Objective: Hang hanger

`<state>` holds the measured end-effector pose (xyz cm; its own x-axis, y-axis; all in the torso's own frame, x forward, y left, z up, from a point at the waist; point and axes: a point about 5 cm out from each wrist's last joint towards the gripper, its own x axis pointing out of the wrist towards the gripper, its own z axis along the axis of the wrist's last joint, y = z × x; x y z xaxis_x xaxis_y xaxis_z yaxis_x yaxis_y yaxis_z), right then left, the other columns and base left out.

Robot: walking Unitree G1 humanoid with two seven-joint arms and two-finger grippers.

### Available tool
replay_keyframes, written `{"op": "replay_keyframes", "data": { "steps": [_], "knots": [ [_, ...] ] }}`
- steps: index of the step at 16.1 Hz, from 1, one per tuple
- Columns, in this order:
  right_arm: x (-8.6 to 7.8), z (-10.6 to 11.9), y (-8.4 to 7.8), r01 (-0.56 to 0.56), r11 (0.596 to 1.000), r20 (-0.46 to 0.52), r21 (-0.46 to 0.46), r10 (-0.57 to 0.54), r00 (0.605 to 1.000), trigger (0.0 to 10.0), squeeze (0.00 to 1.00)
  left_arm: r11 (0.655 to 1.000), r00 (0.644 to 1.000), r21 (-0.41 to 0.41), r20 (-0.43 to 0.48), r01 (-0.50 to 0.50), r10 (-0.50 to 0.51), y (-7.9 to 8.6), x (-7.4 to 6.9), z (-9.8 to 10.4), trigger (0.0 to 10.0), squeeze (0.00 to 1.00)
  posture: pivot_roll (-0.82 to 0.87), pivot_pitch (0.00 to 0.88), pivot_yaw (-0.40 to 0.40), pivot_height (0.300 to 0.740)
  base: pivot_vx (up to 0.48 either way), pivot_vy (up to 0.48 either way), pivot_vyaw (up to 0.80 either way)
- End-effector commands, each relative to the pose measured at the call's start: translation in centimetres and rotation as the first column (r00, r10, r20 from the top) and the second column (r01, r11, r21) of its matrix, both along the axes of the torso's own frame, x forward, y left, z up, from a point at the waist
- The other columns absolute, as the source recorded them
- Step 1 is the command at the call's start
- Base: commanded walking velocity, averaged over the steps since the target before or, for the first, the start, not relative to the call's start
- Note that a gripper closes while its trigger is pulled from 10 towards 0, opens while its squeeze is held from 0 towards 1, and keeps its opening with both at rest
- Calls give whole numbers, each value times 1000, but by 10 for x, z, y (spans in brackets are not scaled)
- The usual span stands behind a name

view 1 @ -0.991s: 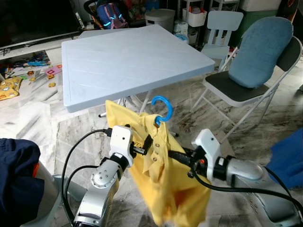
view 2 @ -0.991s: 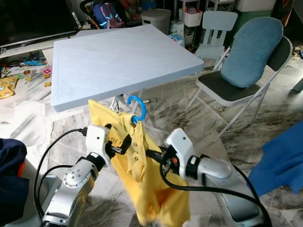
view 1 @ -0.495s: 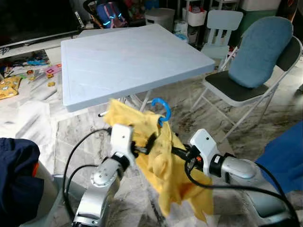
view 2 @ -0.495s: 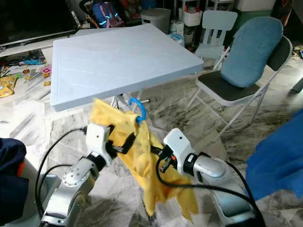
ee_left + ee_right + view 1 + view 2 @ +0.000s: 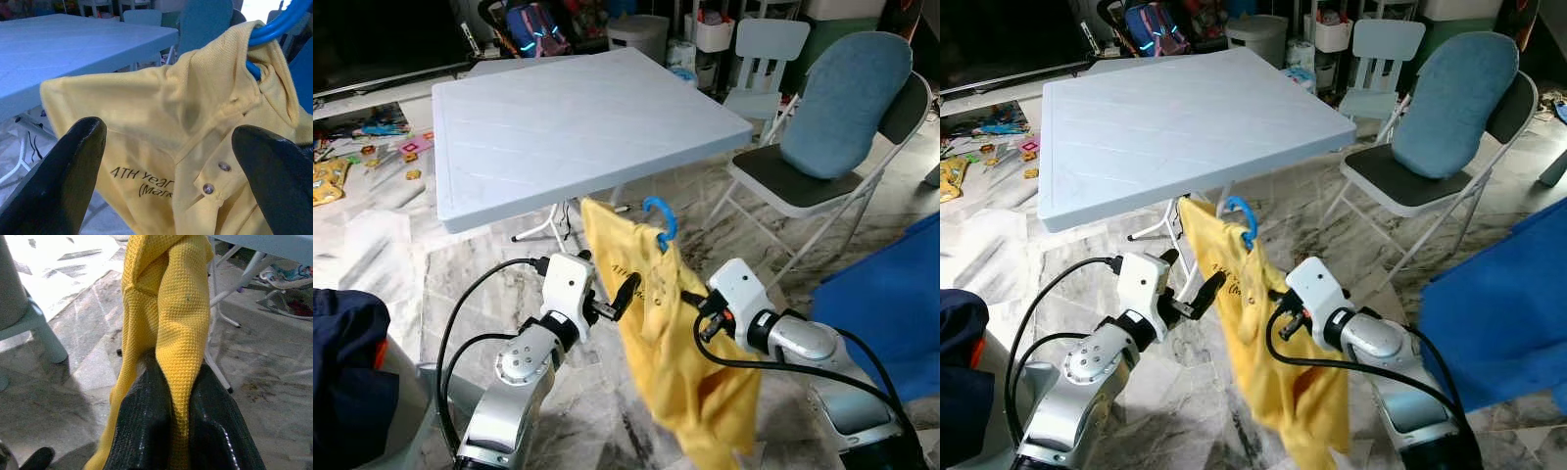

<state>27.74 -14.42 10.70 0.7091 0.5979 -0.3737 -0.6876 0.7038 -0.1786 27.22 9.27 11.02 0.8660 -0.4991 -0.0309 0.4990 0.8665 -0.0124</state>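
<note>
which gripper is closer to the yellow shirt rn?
Right. The right gripper is shut on the yellow shirt, pinching a fold of fabric below the blue hanger hook. The left gripper is open beside the shirt's front, its fingers off the cloth.

Both silver arms reach forward and bend in toward each other at mid-frame. The left arm rises from 7 o'clock, forearm angled toward 1 o'clock, black cable looping off its white wrist block. The left gripper (image 5: 625,294) sits at the end with its two black fingers (image 5: 73,161) spread wide apart, nothing pinched between them. The right arm comes in from 5 o'clock, forearm pointing toward 10 o'clock, a black cable curling beneath it. The right gripper (image 5: 166,396) has its fingers pressed together on a fold of the yellow shirt (image 5: 671,362), cloth squeezed in the narrow seam between the two pads.
</note>
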Motion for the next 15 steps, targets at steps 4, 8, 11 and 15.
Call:
{"op": "replay_keyframes", "data": {
  "steps": [4, 8, 11, 15],
  "knots": [
    [-21, 15, 17, -222, 973, 1, 59, 223, 975, 10000, 0, 1000, 1000, -19, -19, -16, 15, -3, 3, -3, 10000, 0, -154, 0, 41, 740, 0, 0, 0],
    [-35, 26, 20, -325, 938, -42, 122, 332, 942, 10000, 0, 1000, 999, -17, -33, -8, 7, -4, 3, -8, 10000, 0, -153, 0, 42, 740, 0, 0, 0],
    [-41, 31, 13, -368, 922, -71, 122, 378, 923, 10000, 0, 1000, 999, -5, -36, -23, 23, 2, 2, -10, 1647, 0, -151, 0, 41, 740, 0, 0, 0],
    [-44, 36, -4, -380, 921, -115, 89, 389, 914, 10000, 0, 998, 999, 50, -20, -41, 43, 16, 3, -16, 0, 0, -155, 0, 44, 740, 0, 0, 0]
  ]
}}
